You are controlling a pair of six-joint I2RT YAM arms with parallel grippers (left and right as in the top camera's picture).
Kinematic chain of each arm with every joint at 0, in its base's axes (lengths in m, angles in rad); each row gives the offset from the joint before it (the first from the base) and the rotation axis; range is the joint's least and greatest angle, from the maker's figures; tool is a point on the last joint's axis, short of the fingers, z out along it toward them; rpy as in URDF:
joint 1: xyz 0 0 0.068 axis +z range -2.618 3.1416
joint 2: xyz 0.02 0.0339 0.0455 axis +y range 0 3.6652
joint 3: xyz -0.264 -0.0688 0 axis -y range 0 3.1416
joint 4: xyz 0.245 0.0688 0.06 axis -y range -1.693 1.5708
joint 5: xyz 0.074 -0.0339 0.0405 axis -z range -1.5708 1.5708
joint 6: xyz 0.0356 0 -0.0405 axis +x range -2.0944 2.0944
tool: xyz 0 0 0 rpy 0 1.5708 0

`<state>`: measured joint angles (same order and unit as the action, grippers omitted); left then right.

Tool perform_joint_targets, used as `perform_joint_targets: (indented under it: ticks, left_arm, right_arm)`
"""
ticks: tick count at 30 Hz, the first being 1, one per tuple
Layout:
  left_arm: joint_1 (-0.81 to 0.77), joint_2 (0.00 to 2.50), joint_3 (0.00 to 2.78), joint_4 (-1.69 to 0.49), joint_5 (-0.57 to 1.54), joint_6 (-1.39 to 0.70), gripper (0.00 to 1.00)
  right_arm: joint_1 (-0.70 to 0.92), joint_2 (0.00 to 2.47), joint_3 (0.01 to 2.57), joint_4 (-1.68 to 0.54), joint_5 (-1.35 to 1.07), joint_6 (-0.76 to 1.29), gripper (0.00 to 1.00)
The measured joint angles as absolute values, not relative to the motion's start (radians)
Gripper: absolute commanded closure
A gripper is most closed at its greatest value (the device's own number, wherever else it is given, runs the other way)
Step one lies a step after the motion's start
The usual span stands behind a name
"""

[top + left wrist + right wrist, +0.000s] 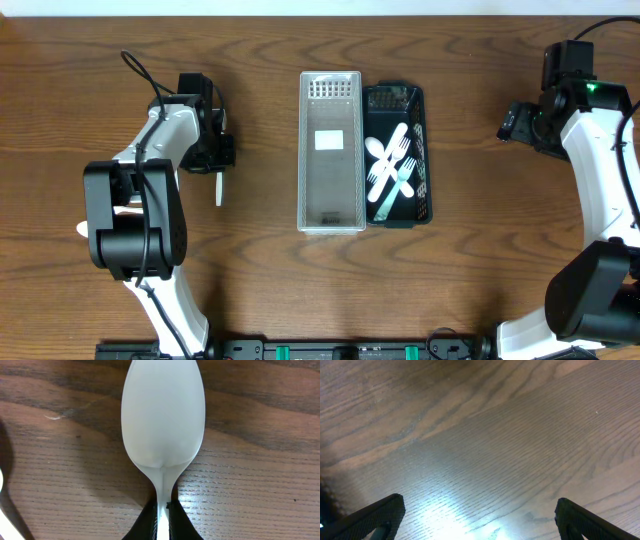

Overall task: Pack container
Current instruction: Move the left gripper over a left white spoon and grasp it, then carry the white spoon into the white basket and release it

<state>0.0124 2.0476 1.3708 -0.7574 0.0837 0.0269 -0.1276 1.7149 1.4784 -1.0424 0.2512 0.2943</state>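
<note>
White spoon (pixel 162 415) pinched at its neck by the left gripper (pixel 163 516), left of centre in the overhead view.
Clear container (pixel 331 150) sat mid-frame, with a black tray (pixel 421 205) of white cutlery (pixel 392 165) against its right side. The right gripper (pixel 480 517) gaped wide above the wooden table (pixel 495 435), far right.

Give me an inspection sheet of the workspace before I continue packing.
Surface: wooden table, bare wood around the containers.
Job's things: clear container at centre, no cutlery inside; black tray against its right side, holding white forks and spoons.
Clutter: white cutlery partly hidden beside the left arm.
Grippers: left gripper shut on a white spoon by its handle; right gripper open over bare wood.
Cables: black cable loops above the left arm; another by the right arm.
Surroundings: black rail along the near edge.
</note>
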Motion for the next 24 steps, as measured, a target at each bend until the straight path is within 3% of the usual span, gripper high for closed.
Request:
perform_joint_targets:
  ticks: [5,13,24]
  left_arm:
    - [0.012,2.046,1.377,-0.780,0.084,0.026,0.94]
    - [-0.042,1.960,1.539,-1.020,0.083,0.000,0.94]
    - [-0.450,1.642,1.670,-0.986,0.099,-0.113,0.94]
  right_arm:
    - [-0.128,1.715,1.478,-1.042,0.251,0.294,0.01]
    - [-0.128,1.715,1.478,-1.038,0.251,0.294,0.01]
    - [-0.128,1.715,1.478,-1.035,0.251,0.294,0.01]
